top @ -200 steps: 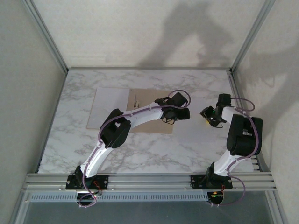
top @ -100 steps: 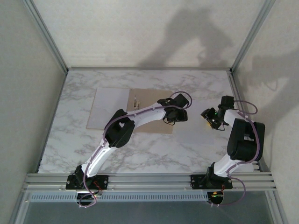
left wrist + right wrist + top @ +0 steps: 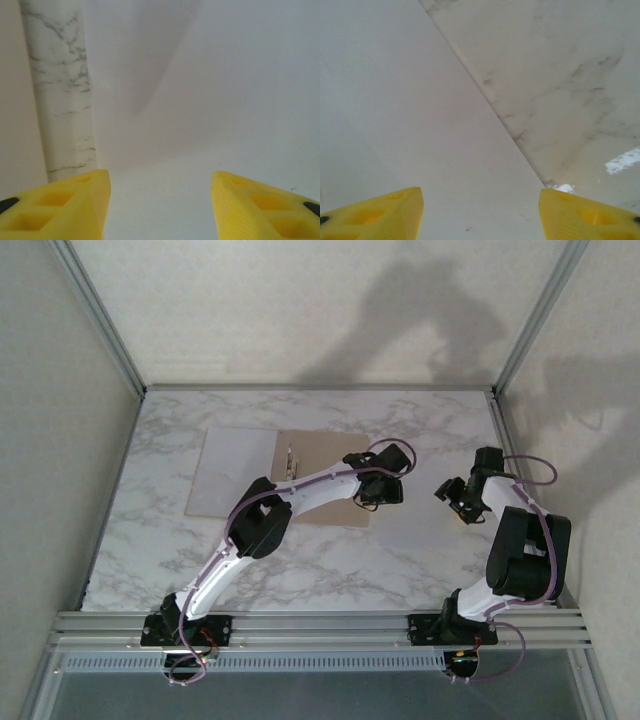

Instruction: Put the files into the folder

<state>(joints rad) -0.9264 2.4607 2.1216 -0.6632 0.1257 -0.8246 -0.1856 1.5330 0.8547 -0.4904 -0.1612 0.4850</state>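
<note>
Hovering left gripper (image 3: 157, 174), jaws apart, empty, at folder (image 3: 320, 450) right edge | hovering right gripper (image 3: 480, 190), jaws wide, empty, over files (image 3: 395, 100) between folder and table (image 3: 300, 570) right edge | reading sheet edge as diagonal across jaws | judging right arm nearer

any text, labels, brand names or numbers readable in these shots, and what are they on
None: no word, number, logo or sign can be read in any view.
The tan folder, the white sheet and the marble table all look plain and unmarked.
</note>
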